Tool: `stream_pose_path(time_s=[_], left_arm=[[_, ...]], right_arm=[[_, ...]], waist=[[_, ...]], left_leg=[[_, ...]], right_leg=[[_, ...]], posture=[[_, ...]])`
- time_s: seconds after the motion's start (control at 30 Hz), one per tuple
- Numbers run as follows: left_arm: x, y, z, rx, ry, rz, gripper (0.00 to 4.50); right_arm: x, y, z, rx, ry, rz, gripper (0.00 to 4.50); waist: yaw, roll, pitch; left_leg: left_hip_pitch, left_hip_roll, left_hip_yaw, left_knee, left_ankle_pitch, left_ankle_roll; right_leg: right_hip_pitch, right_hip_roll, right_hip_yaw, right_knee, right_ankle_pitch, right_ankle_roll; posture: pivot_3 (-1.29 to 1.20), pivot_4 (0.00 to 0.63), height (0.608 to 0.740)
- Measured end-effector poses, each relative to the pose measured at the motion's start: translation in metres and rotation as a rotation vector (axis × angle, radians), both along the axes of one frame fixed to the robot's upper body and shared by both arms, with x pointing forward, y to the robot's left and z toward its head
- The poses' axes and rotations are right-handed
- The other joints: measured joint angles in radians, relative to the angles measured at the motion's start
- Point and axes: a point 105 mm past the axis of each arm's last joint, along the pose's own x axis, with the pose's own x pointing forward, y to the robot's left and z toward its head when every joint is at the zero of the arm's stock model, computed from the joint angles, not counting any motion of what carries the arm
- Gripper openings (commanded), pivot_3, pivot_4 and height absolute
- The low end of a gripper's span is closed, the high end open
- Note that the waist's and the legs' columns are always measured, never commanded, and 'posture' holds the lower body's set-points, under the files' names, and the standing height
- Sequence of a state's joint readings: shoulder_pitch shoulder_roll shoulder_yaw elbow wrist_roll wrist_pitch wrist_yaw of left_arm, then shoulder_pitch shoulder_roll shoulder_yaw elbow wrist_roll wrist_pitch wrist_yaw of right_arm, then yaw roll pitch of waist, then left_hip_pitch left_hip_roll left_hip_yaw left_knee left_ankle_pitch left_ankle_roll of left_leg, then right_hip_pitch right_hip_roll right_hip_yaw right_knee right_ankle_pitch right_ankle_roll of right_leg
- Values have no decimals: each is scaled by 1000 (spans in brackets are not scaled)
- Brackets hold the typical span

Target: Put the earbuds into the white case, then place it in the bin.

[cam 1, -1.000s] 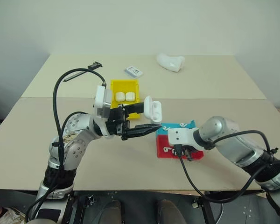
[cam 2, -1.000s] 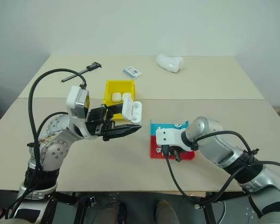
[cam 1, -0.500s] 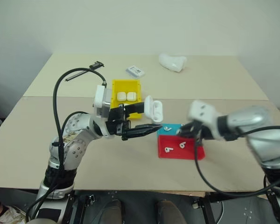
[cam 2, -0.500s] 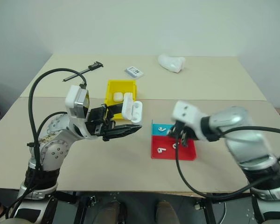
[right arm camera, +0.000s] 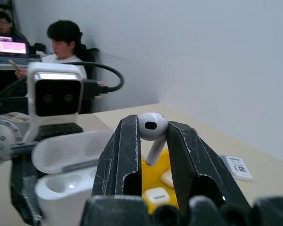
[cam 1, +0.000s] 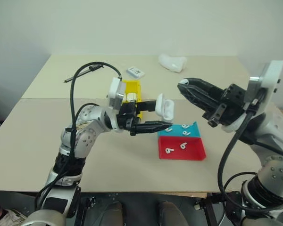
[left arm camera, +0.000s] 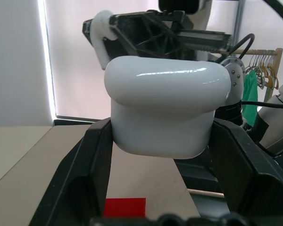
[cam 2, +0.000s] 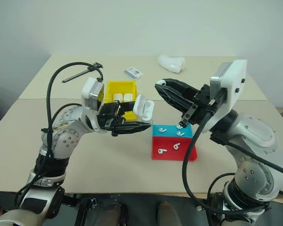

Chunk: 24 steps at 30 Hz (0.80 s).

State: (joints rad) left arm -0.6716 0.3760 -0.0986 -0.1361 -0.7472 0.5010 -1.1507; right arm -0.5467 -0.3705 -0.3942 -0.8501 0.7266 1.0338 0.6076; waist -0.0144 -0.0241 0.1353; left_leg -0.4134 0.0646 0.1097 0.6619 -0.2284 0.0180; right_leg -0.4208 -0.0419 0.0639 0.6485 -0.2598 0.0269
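Note:
My left gripper [cam 1: 159,116] is shut on the white case [cam 1: 166,108], held above the table with its lid flipped open [right arm camera: 66,155]. My right gripper [cam 1: 182,85] is raised just right of the case, pointing at it, and is shut on one earbud [right arm camera: 152,126] at its fingertips. More earbuds lie in the teal tray [cam 1: 192,127] and the red tray [cam 1: 196,151], such as one [cam 1: 168,151]. The yellow bin [cam 2: 118,86] stands behind the left gripper with two white cases [cam 2: 121,97] in it.
A lumpy white object [cam 1: 173,62] and a flat labelled card [cam 1: 135,72] lie at the table's far side. A caliper rests at the far left. People sit in the background [right arm camera: 61,42] of the right wrist view.
My right arm has risen from the trays with an earbud and turned to point at the case. My left gripper has edged right with the case.

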Motion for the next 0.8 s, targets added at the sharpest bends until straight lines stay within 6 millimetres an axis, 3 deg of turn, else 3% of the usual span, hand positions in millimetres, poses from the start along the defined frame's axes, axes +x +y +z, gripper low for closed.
stream_pose_path(time_s=[0.23,0.8], left_arm=[[2,-1,-3,4,10,-3,2762],[-8,4,-3,-6,-23,43,2762]], right_arm=[[-5,14,-8,-25,38,50,624],[-6,13,-18,-120,18,36,624]], waist=[[0,0,0],[0,0,0]], left_leg=[[0,0,0,0,0,0],[-1,0,-1,0,0,0]], right_leg=[[0,0,0,0,0,0],[0,0,0,0,0,0]], posture=[[0,150,740],[0,150,740]])
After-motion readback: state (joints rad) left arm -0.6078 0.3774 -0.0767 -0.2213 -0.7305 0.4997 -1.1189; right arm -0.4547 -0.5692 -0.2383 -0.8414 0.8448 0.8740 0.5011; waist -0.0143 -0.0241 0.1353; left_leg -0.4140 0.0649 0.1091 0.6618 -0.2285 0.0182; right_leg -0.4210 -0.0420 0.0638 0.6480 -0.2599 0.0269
